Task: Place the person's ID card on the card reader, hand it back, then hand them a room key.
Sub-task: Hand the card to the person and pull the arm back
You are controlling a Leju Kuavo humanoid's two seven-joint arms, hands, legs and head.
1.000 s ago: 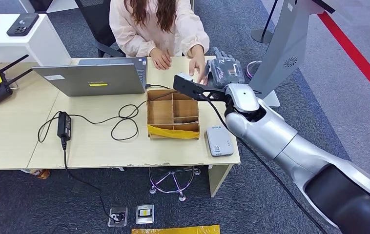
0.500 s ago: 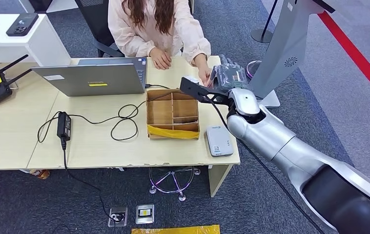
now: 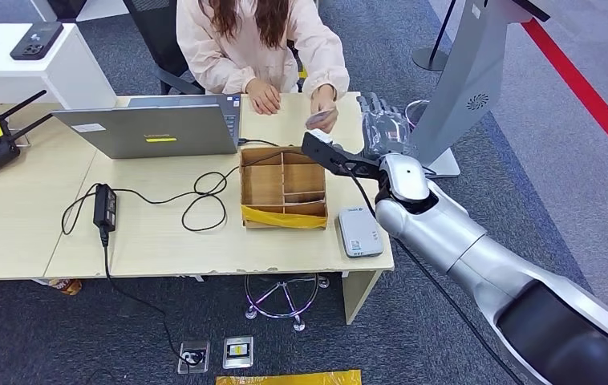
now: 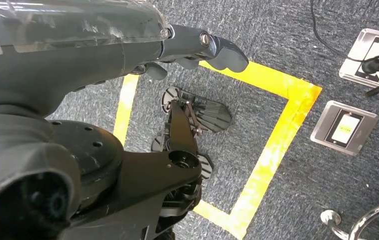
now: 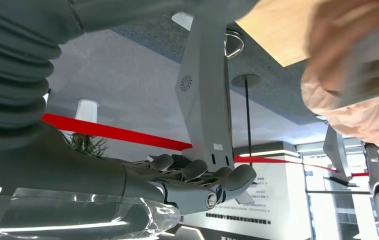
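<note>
One card is now held in the person's hand [image 3: 322, 118], lifted clear of the table [image 3: 164, 233], where a second ago that hand was pressed against the robot's right hand [image 3: 385, 120] at the table's far corner. The right hand is seen emptied, fingers apart, drawn slightly back beside the grey stand [image 3: 469, 80]. The ID card [image 3: 318, 118] is judged returned; the room key remains to be fetched, perhaps from the cardboard tray [image 3: 284, 188]. The card reader [image 3: 360, 232] lies bare. The left hand [image 4: 197, 47] hangs over the floor, fingers loosely curled, holding nothing.
</note>
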